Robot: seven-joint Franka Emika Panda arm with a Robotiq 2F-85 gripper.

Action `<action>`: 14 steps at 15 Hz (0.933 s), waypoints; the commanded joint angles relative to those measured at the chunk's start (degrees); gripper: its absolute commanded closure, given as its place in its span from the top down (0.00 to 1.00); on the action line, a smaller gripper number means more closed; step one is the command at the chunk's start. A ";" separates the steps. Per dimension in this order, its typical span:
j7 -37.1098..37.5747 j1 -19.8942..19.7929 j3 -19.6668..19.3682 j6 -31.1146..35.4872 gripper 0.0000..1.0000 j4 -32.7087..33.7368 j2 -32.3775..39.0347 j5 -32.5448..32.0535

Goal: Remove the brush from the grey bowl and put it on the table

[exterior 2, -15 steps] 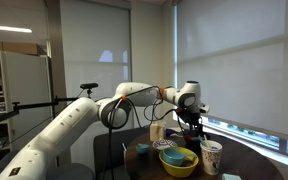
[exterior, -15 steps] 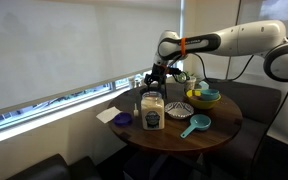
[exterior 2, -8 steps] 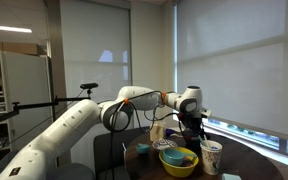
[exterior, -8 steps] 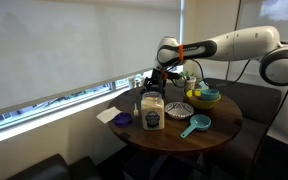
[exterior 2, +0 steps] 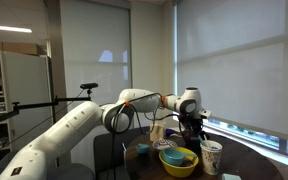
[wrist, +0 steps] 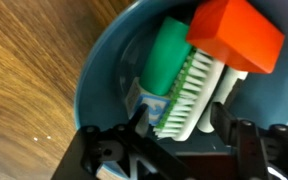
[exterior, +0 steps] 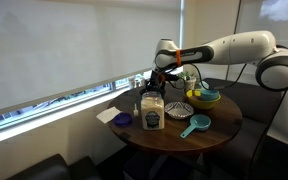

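Brush (wrist: 184, 85) between downward gripper's (wrist: 179, 125) parted jaws

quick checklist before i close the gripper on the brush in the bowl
1. Brush lies in the grey bowl: ok
2. Gripper open: ok
3. Fingers either side of the bristle end: ok
4. Orange block, resting over the brush, won't snag on the lift: cannot tell
5. Bare table beside the bowl for set-down: ok
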 commanded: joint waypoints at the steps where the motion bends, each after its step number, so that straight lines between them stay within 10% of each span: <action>1: 3.00 1.63 -1.98 -2.84 0.38 3.95 3.20 -2.60; 7: 3.36 1.81 -1.79 -3.92 0.01 5.61 3.65 -2.43; 14: 1.46 1.42 -1.09 -2.63 0.04 3.90 -0.81 -1.73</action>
